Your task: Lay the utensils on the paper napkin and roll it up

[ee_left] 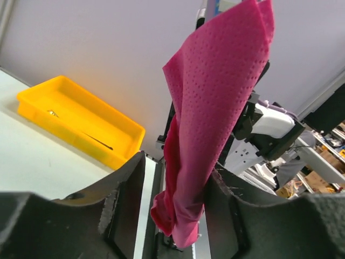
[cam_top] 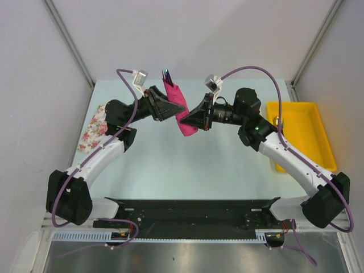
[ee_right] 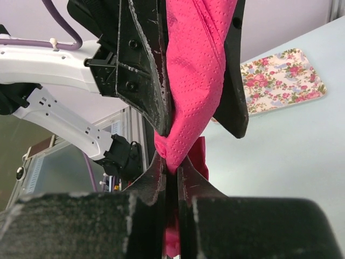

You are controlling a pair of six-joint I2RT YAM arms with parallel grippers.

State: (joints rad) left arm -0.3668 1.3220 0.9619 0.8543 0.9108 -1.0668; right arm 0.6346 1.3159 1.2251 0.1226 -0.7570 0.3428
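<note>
Robotics lab test cell, not a home or kitchen: pale worktop [cam_top: 187, 165] boxed in by plain white panels on alu posts at 10, 12 and 2 o'clock, w/ two arms bolted to a black base rail [cam_top: 190, 213] at 6 o'clock. Cables run along the arms; staged props only, a yellow bin [cam_top: 315, 125] at 3 o'clock and a floral cloth [cam_top: 94, 128] at 9. Left wrist view shows cluttered benches w/ equipment beyond the cell.
</note>
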